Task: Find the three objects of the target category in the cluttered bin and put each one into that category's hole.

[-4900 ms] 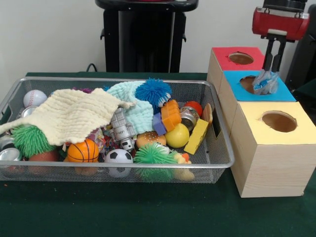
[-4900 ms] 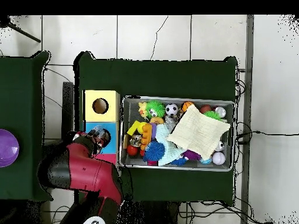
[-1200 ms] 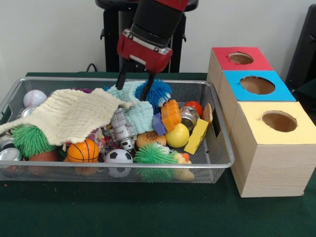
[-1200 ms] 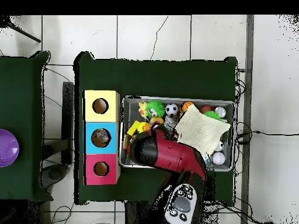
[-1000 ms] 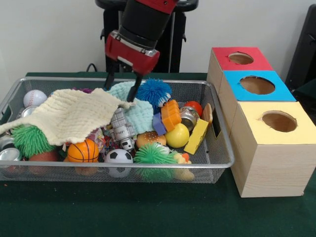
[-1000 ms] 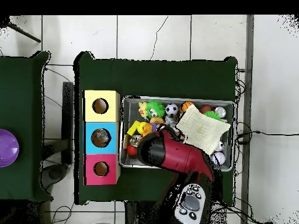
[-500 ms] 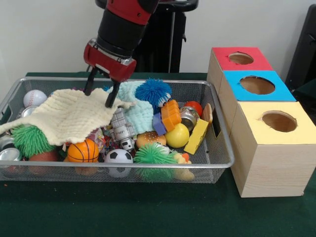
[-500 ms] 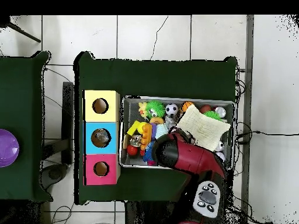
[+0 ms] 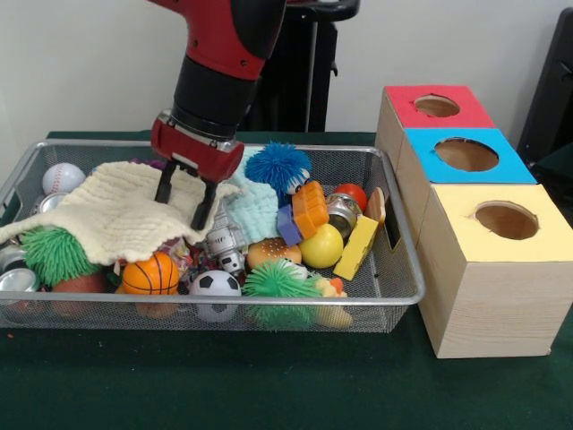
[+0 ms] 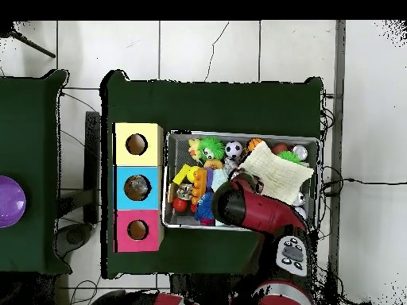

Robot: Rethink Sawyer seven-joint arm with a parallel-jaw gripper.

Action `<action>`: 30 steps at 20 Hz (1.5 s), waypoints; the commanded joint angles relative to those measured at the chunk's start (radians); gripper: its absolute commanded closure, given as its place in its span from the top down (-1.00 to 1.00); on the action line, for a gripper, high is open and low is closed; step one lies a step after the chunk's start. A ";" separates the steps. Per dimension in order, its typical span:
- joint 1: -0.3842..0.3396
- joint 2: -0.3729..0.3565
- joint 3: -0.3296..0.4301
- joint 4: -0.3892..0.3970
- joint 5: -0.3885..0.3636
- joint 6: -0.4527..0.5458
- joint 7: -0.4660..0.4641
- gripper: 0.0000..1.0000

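The wire mesh bin (image 9: 405,235) is full of toys; it also shows in the overhead view (image 10: 238,135). A pale yellow cloth (image 9: 103,213) covers the bin's left half. My gripper (image 9: 183,201) is open and low over the cloth's right edge, one finger on the cloth and the other at its border by a grey robot toy (image 9: 224,240). It holds nothing. A wrinkly plastic item shows under the cloth's front edge, by the basketball. In the overhead view my arm (image 10: 246,208) hides the gripper. Three boxes with holes stand beside the bin: red (image 9: 436,107), blue (image 9: 466,155), yellow (image 9: 506,219).
A blue spiky ball (image 9: 277,167), a teal cloth (image 9: 257,210), a yellow ball (image 9: 321,245), a basketball (image 9: 150,274), a soccer ball (image 9: 215,287), a green spiky ball (image 9: 279,281) and a baseball (image 9: 63,177) crowd the bin. Metal cans (image 9: 12,279) lie at its left end.
My gripper has moved from the bin's far middle, by the blue spiky ball, to the picture's left and down onto the yellow cloth's right edge. It stayed open.
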 commanded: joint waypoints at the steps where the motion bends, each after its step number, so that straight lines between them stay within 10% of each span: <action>1: -0.022 0.087 0.141 -0.040 -0.050 -0.071 0.094 1.00; 4: -0.030 0.094 0.148 -0.046 -0.055 -0.069 0.081 1.00; 5: -0.027 0.095 0.144 -0.050 -0.058 -0.077 0.077 -1.00; 15: 0.011 0.066 0.114 -0.056 -0.034 0.005 0.068 -1.00; 30: 0.230 -0.161 -0.024 -0.043 0.060 0.351 0.155 -1.00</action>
